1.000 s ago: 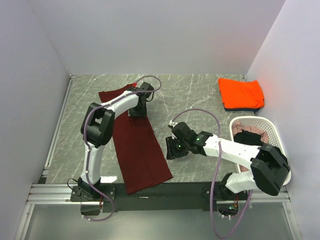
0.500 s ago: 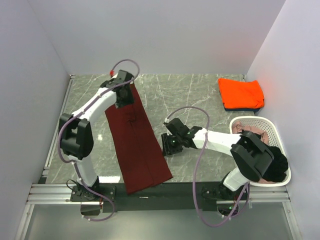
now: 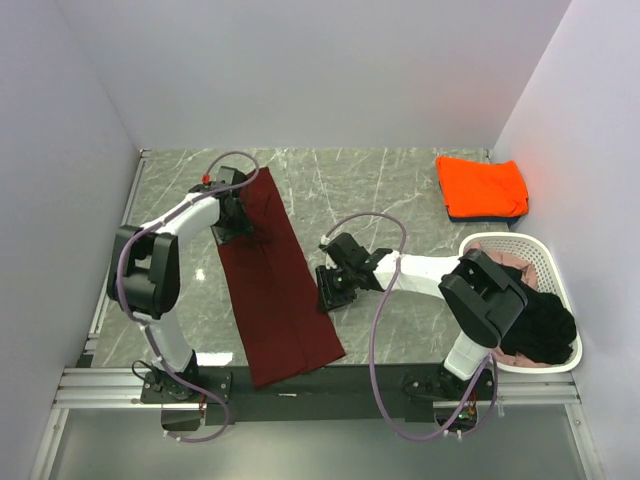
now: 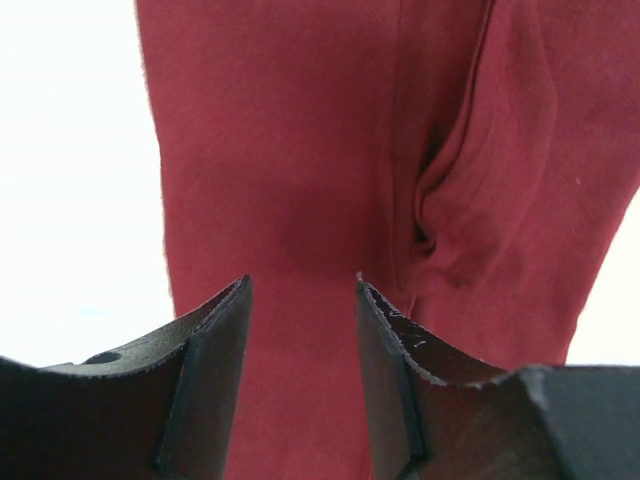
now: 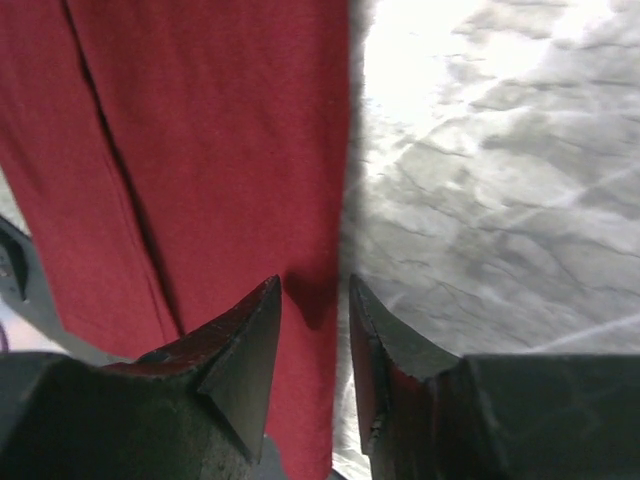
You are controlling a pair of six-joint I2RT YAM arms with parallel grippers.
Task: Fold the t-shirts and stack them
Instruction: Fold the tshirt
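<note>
Maroon t-shirt [image 3: 275,285] lies as a long folded strip left of centre, the left gripper [image 4: 300,290] parted over its upper end and the right gripper [image 5: 315,292] parted at its right edge. A clean fold likely needs both to pinch the edges squarely. White basket [image 3: 548,262], lower right, holds a black shirt [image 3: 540,330] and a pink shirt [image 3: 505,262].

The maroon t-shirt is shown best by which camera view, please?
Top external: the maroon t-shirt shows nearly whole there, as a long strip. Left wrist shows only a creased patch; right wrist only its edge.
</note>
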